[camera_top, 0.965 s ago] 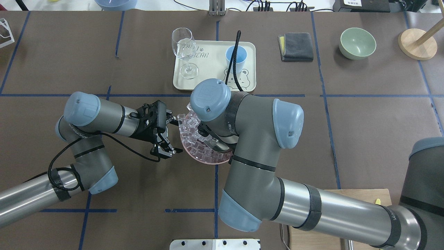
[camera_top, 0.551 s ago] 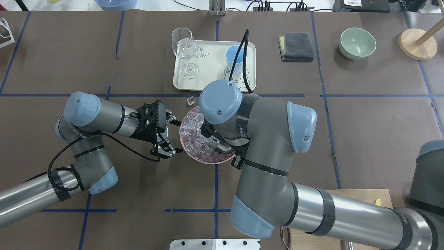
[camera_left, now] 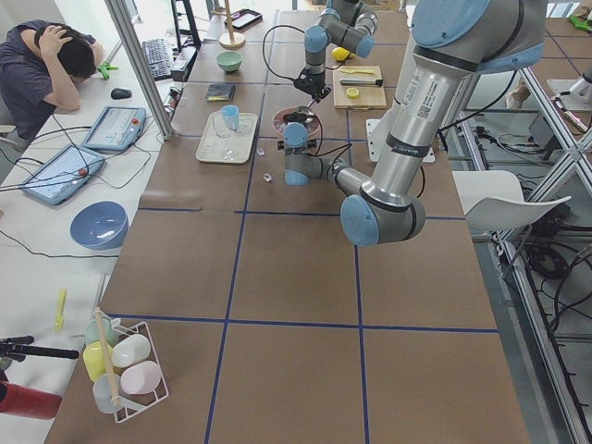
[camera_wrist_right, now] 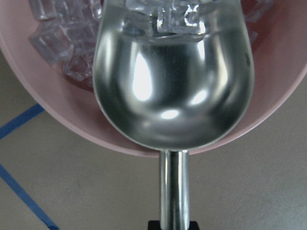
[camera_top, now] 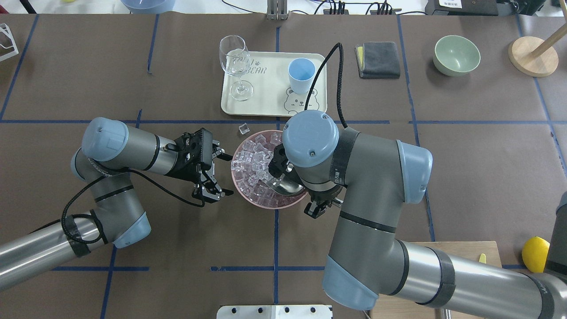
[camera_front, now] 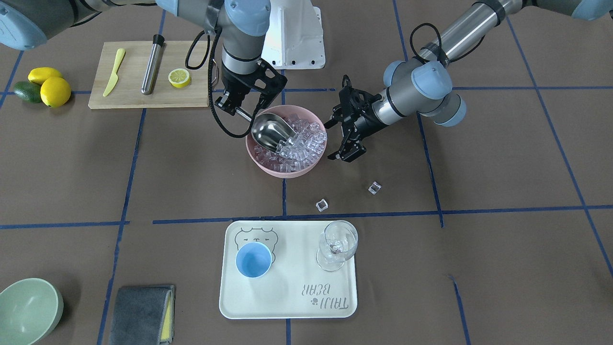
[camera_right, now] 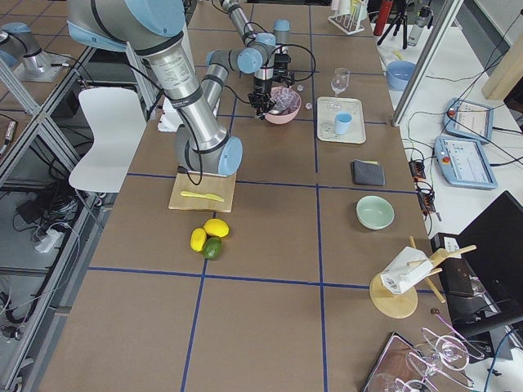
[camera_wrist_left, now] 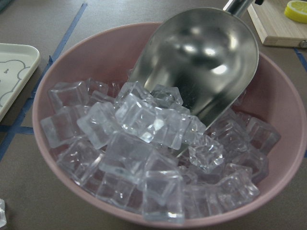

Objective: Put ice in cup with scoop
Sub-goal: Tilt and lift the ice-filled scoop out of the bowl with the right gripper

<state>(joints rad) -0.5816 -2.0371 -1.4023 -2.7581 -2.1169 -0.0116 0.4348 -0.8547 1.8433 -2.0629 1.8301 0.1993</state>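
Observation:
The steel scoop (camera_front: 270, 132) lies tilted in a pink bowl (camera_front: 268, 167), its mouth pushed into the ice (camera_front: 306, 143); a few cubes rest at its lip in the right wrist view (camera_wrist_right: 172, 86). My right gripper (camera_front: 238, 106) is shut on the scoop's thin handle at the bowl's rim. My left gripper (camera_front: 349, 134) is open and empty, just beside the bowl, apart from it. The scoop (camera_wrist_left: 206, 62) and ice (camera_wrist_left: 144, 139) fill the left wrist view. The light-blue cup (camera_front: 254, 259) stands empty on a cream tray (camera_front: 287, 297). It also shows in the overhead view (camera_top: 301, 74).
Two loose ice cubes (camera_front: 322, 205) (camera_front: 374, 188) lie between bowl and tray. A wine glass (camera_front: 337, 244) stands on the tray. A cutting board (camera_front: 134, 98) holds a knife, a steel cylinder and a lemon half. A green bowl (camera_front: 26, 309) and a grey cloth (camera_front: 139, 314) lie beyond.
My right arm has tilted slightly to the right in the overhead view, the scoop staying about where it was in the bowl. The bowl has settled level and a cube has fallen out. The left arm is still.

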